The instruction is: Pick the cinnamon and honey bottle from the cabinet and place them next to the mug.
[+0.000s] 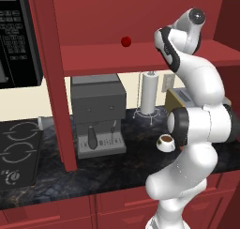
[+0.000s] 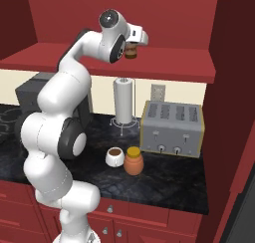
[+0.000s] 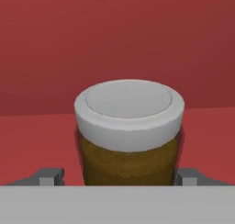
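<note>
The cinnamon (image 3: 129, 112) is a slim brown jar with a grey cap, standing on the red cabinet (image 2: 164, 62) shelf. My gripper (image 3: 119, 177) is open, one fingertip on each side of the jar's body and a small gap on the left. From the right base the cinnamon (image 2: 130, 52) shows just under my hand (image 2: 135, 40). The orange honey bottle (image 2: 133, 161) stands on the dark counter, touching or nearly touching the white mug (image 2: 114, 157). The mug (image 1: 165, 141) also appears beside my arm.
A small red ball (image 1: 125, 41) lies on the shelf to the left. On the counter stand a coffee machine (image 1: 97, 115), a paper towel roll (image 2: 124, 100) and a toaster (image 2: 172, 129). The cabinet's thick red post (image 1: 56, 82) rises left of the coffee machine.
</note>
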You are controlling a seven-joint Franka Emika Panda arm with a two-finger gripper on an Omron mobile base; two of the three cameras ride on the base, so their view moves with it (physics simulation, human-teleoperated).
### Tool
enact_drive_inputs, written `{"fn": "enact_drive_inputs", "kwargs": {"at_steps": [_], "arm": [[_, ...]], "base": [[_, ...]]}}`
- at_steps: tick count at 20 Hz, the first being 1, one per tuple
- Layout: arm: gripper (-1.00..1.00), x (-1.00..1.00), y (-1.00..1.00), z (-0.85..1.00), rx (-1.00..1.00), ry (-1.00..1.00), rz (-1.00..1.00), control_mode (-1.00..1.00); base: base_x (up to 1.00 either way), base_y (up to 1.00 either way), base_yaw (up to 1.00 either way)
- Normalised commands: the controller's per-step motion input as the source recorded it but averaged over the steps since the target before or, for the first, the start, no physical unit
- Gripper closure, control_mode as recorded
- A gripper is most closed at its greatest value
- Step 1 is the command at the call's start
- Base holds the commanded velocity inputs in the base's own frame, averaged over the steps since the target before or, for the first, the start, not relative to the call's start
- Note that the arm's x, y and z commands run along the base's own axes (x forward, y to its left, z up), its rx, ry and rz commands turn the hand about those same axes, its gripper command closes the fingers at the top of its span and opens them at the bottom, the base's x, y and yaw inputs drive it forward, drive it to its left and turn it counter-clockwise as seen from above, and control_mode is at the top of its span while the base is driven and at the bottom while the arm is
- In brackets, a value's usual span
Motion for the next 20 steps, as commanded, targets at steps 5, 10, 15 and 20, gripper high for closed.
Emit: {"fn": "enact_drive_inputs", "kwargs": {"at_steps": [5,10,15,20], "arm": [[1.0,0.0,0.0,0.0,0.0,0.0,0.0,-1.0],[1.0,0.0,0.0,0.0,0.0,0.0,0.0,-1.0],[1.0,-0.08,0.0,0.0,0.0,0.0,0.0,-1.0],[1.0,-0.87,0.0,0.0,0.04,-0.01,0.0,-1.0]], "base": [[0.0,0.0,0.0],[0.0,0.0,0.0],[0.0,0.0,0.0],[0.0,0.0,0.0]]}}
